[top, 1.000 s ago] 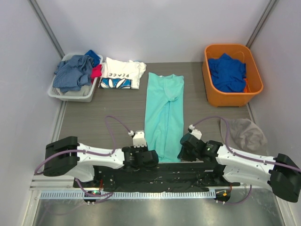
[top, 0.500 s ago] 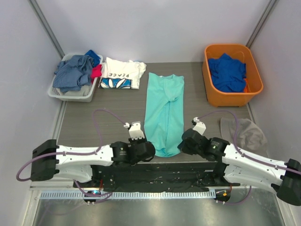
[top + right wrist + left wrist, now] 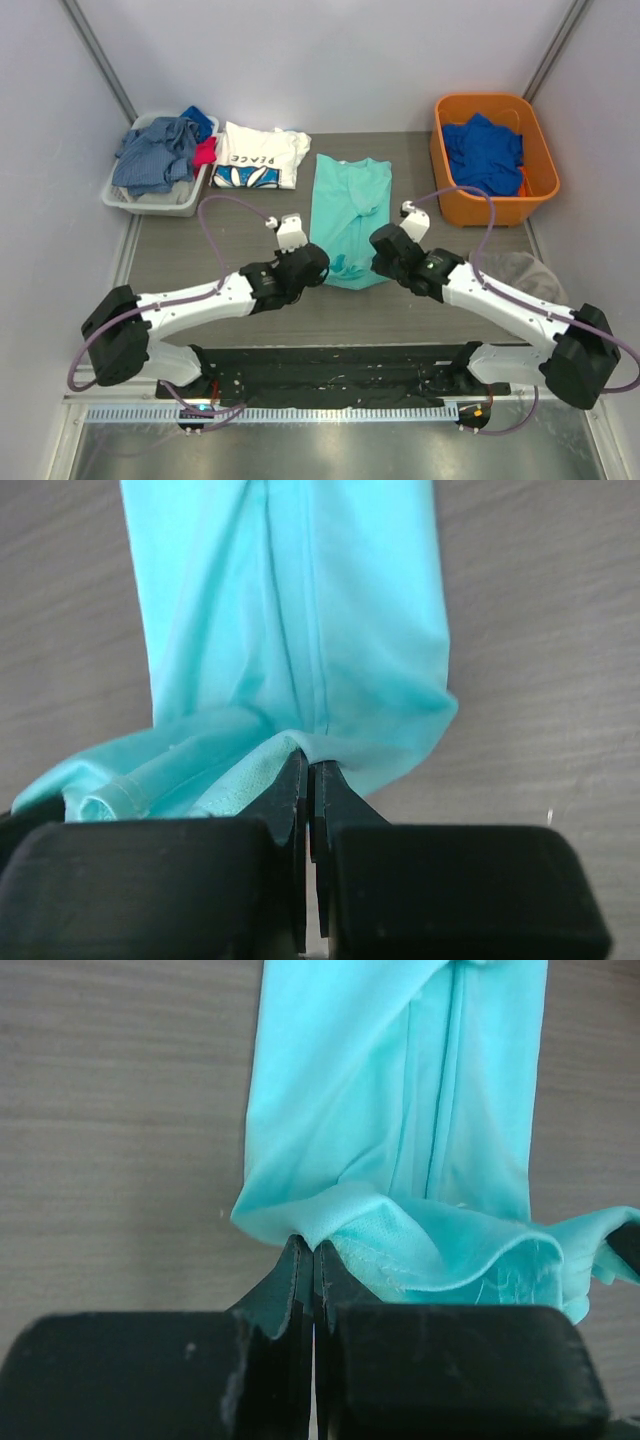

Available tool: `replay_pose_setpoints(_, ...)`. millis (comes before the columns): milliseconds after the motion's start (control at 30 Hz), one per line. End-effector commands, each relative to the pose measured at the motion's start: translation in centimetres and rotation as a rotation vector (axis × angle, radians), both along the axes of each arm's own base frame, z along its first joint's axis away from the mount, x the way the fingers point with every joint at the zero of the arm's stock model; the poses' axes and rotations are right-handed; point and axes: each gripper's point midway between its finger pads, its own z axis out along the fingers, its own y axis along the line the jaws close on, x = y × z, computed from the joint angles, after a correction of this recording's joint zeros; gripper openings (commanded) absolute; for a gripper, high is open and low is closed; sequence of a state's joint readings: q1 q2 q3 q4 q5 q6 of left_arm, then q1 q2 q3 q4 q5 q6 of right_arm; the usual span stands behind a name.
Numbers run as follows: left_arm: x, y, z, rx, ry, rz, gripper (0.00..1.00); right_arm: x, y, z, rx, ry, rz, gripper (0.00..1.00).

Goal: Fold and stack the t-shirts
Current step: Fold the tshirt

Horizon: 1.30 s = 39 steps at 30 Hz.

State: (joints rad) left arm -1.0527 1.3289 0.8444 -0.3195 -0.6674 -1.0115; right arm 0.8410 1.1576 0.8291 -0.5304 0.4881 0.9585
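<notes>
The mint-teal t-shirt (image 3: pixel 352 205) lies as a long narrow strip in the middle of the table, its near end lifted and doubled back over itself. My left gripper (image 3: pixel 315 268) is shut on the left corner of its hem (image 3: pixel 300 1222). My right gripper (image 3: pixel 378 250) is shut on the right corner of its hem (image 3: pixel 330 742). Both hold the hem above the strip's lower half. The white "PEACE" t-shirt (image 3: pixel 260 156) lies folded at the back left, beside the grey basket.
A grey basket (image 3: pixel 150 202) of grey-blue clothes stands at the back left. An orange tub (image 3: pixel 488 215) with a royal blue garment (image 3: pixel 484 152) stands at the back right. A grey cloth (image 3: pixel 525 275) lies at the right. A black mat (image 3: pixel 340 362) runs along the near edge.
Both grippers have carried the shirt's near hem away from the table's near edge toward the back, so the strip now looks much shorter. The arms have stretched forward.
</notes>
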Motion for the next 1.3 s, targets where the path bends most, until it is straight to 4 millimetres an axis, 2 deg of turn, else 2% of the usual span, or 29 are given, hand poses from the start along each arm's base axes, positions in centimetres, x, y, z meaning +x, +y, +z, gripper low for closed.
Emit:
replay_pose_setpoints(0,4.7,-2.7,3.1,-0.037,-0.067,-0.054,0.0,4.7,-0.6,1.7,-0.003,-0.067,-0.033,0.01)
replay_pose_setpoints(67,6.7,-2.8,2.1,-0.002,-0.052,-0.052,0.0,6.5,-1.2,2.2,0.006,-0.079,-0.048,0.01)
replay_pose_setpoints(100,7.5,-3.7,2.7,-0.027,-0.052,-0.073,0.0,7.1,-1.3,1.5,-0.005,-0.064,-0.05,0.01)
replay_pose_setpoints(133,8.2,-4.0,2.6,-0.028,-0.046,-0.077,0.0,8.1,-1.2,2.0,0.011,-0.081,-0.052,0.01)
replay_pose_setpoints(167,9.5,-3.9,1.5,-0.009,-0.029,-0.076,0.0,9.1,-2.0,1.8,0.004,-0.077,-0.067,0.01)
replay_pose_setpoints(200,10.4,-4.5,2.3,-0.028,-0.04,-0.081,0.0,9.6,-1.8,0.9,0.004,-0.051,-0.056,0.01)
replay_pose_setpoints(233,11.0,-4.9,2.3,-0.036,-0.033,-0.095,0.0,10.6,-1.8,1.2,0.013,-0.057,-0.059,0.01)
replay_pose_setpoints(300,13.1,-4.8,1.8,-0.029,-0.029,-0.088,0.0,12.0,-2.3,0.1,0.012,-0.032,-0.06,0.01)
replay_pose_setpoints(433,16.4,-4.7,0.7,-0.047,-0.007,-0.093,0.0,14.8,-2.5,-0.1,0.032,-0.034,-0.059,0.01)
replay_pose_setpoints(567,18.8,-4.4,-0.8,-0.048,0.019,-0.094,0.0,16.9,-2.8,-1.5,0.038,-0.01,-0.064,0.01)
replay_pose_setpoints(600,19.4,-4.5,-0.5,-0.051,0.013,-0.097,0.0,17.4,-2.8,-1.7,0.045,-0.01,-0.061,0.02)
replay_pose_setpoints(633,20.1,-4.1,-1.4,-0.046,0.024,-0.088,0.04,18.0,-2.9,-2.5,0.048,0.007,-0.059,0.06)
replay_pose_setpoints(667,20.4,-4.1,-1.6,-0.046,0.029,-0.091,0.16,18.3,-2.9,-2.8,0.048,0.011,-0.059,0.11)
replay_pose_setpoints(700,21.1,-4.0,-1.4,-0.05,0.022,-0.086,0.58,18.7,-3.1,-3.0,0.049,0.013,-0.063,0.27)
replay_pose_setpoints(767,21.9,-2.8,-2.1,-0.022,0.041,-0.065,0.91,19.7,-4.0,-3.0,0.046,0.01,-0.07,0.45)
replay_pose_setpoints(800,22.8,-2.3,-1.1,-0.013,0.023,-0.043,0.99,20.0,-4.3,-2.6,0.045,0.003,-0.071,0.59)
replay_pose_setpoints(833,23.3,-0.7,-0.9,0.014,0.034,-0.02,1.0,20.4,-4.7,-1.8,0.042,-0.012,-0.073,0.64)
replay_pose_setpoints(867,23.8,0.0,0.7,0.012,0.012,-0.006,0.99,20.7,-6.0,-1.1,0.019,-0.03,-0.095,0.67)
replay_pose_setpoints(933,24.9,2.1,3.2,0.008,-0.023,0.032,1.0,20.4,-6.9,0.9,0.007,-0.061,-0.112,0.73)
replay_pose_setpoints(967,24.7,2.7,5.4,-0.004,-0.059,0.033,1.0,20.1,-7.2,1.5,0.002,-0.069,-0.115,0.74)
replay_pose_setpoints(1000,24.6,3.3,6.2,-0.004,-0.07,0.039,1.0,19.5,-7.5,2.8,0.006,-0.085,-0.118,0.75)
replay_pose_setpoints(1033,24.4,4.1,6.9,0.0,-0.08,0.052,1.0,18.8,-7.5,2.7,0.008,-0.076,-0.11,0.75)
replay_pose_setpoints(1067,23.6,4.5,6.4,0.007,-0.067,0.054,1.0,18.3,-7.5,2.9,0.012,-0.075,-0.106,0.75)
replay_pose_setpoints(1100,22.8,4.7,7.6,-0.012,-0.082,0.048,1.0,17.5,-7.5,3.6,0.024,-0.077,-0.097,0.75)
replay_pose_setpoints(1133,22.0,4.6,7.4,-0.026,-0.072,0.038,1.0,16.5,-7.6,2.7,0.024,-0.052,-0.088,0.75)
replay_pose_setpoints(1167,20.7,5.0,5.5,-0.032,-0.025,0.044,1.0,15.8,-7.6,2.8,0.033,-0.046,-0.08,0.75)
replay_pose_setpoints(1200,19.6,5.3,6.2,-0.052,-0.033,0.044,1.0,14.3,-7.4,2.3,0.051,-0.025,-0.055,0.75)
replay_pose_setpoints(1233,18.8,5.2,5.8,-0.072,-0.025,0.038,1.0,13.5,-7.2,2.1,0.064,-0.015,-0.044,0.75)
replay_pose_setpoints(1267,16.9,5.5,3.1,-0.072,0.025,0.043,1.0,12.7,-7.0,1.8,0.077,-0.002,-0.031,0.75)
